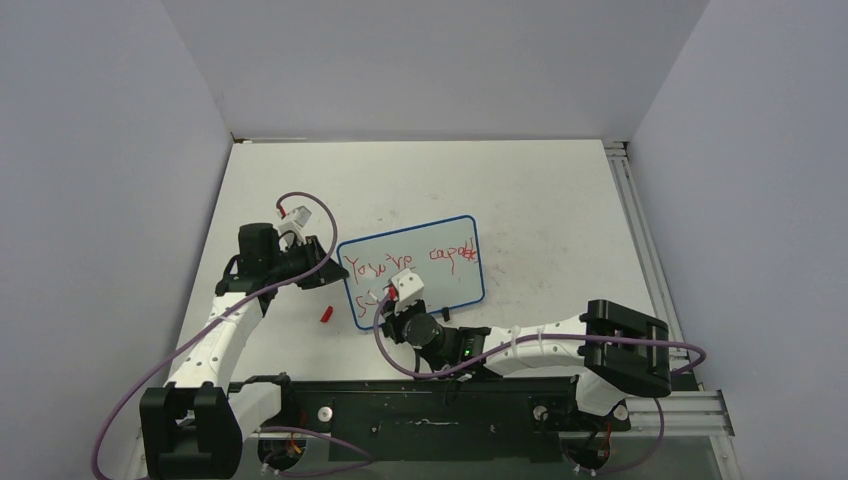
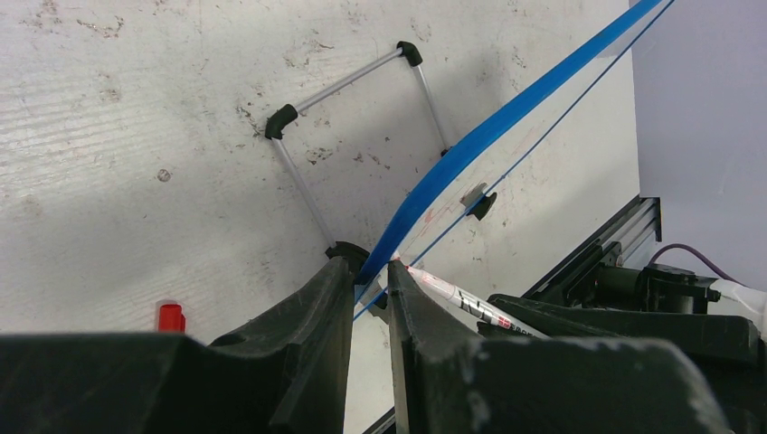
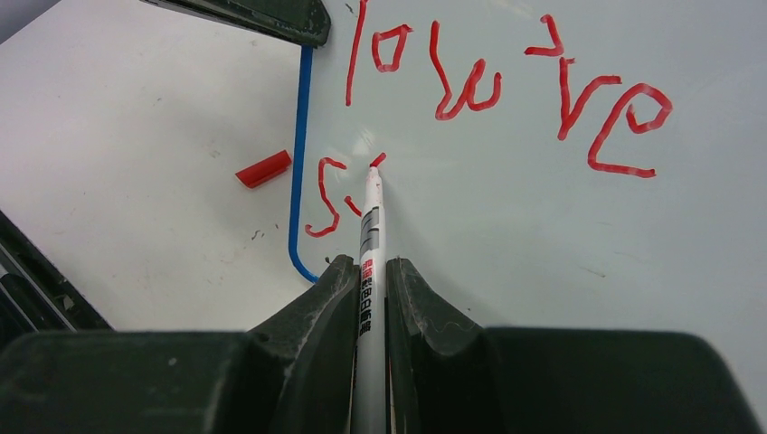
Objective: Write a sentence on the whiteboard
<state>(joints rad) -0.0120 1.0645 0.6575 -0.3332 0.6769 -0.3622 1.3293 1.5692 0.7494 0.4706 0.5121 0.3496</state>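
2 grips: right gripper [image 3: 371, 267] clamps marker [image 3: 369, 226], tip on board [image 3: 506, 199] ahead; left gripper [image 2: 371, 271] pinches board edge. Pinch slip could skew sentence [image 3: 440, 81].

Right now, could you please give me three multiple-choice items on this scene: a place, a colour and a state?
1. Where does the red cap lie? A. On the whiteboard B. On the table beside the whiteboard C. On the marker tip
2. What colour is the whiteboard's frame? A. Blue B. Black C. Green
3. How is the right gripper? A. Open B. Shut on the marker C. Shut on the red cap
1 B: it lies on the table left of the frame. 2 A: a blue edge rims the board. 3 B: its fingers clamp the marker.
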